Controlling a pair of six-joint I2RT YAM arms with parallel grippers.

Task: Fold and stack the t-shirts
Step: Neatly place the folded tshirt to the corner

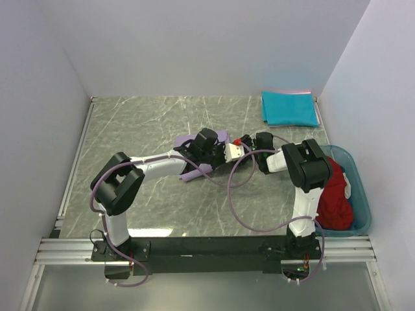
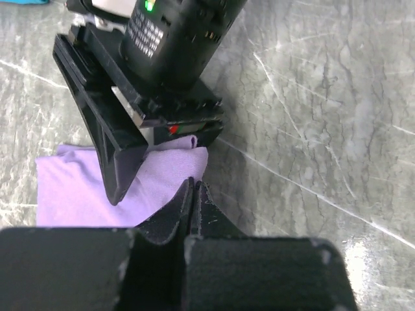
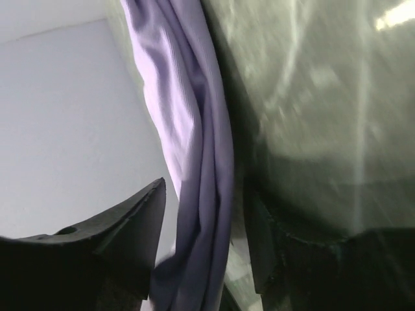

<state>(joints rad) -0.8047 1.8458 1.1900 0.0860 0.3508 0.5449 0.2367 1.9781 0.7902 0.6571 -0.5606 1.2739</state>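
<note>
Left hand [image 2: 194, 188] closed beside lavender shirt [image 2: 71, 188], right hand [image 3: 204, 191] parted around its fold

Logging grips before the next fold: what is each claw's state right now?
Left claw: shut at the edge of the soft lavender fabric t-shirt; hold unclear.
Right claw: open, straddling that shirt.

No writing, brand, number or sign can be read in any of the views. In the left wrist view, the black motor housing [image 2: 175, 39] carries a grid of pale dots [image 2: 146, 32] and a small green light [image 2: 150, 5], but no letters show.
</note>
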